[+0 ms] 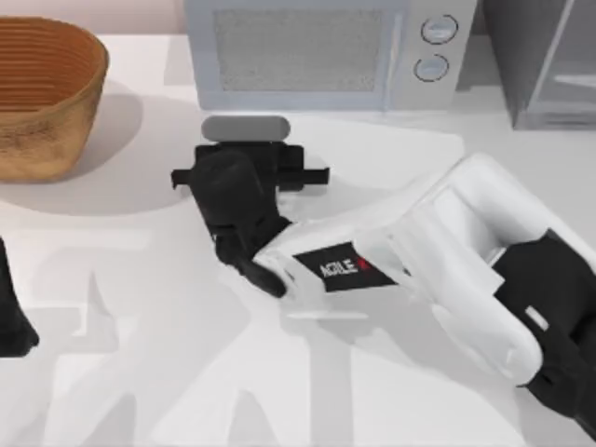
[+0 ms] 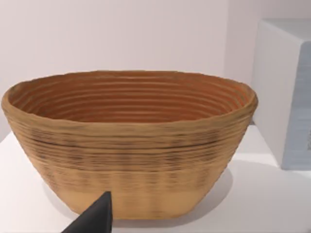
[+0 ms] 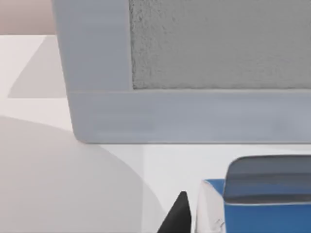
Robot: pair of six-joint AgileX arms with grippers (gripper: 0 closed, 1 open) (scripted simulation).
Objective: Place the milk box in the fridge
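Observation:
The milk box (image 3: 262,208) shows its blue side and a white edge under a grey rounded top, low in the right wrist view. From above, that grey top (image 1: 245,128) stands on the table just in front of the microwave. My right gripper (image 1: 248,156) is right behind the box, pointing at the microwave, its black body covering the box's near side. The fridge (image 1: 549,65), dark grey with a glassy door panel, stands at the far right corner. My left gripper (image 1: 11,321) is parked at the left edge.
The light grey microwave (image 1: 326,56) with a mesh window and two dials stands at the back centre, close ahead of the box (image 3: 194,116). A woven basket (image 1: 42,98) sits at the back left (image 2: 131,145). The white table (image 1: 140,372) has open room in front.

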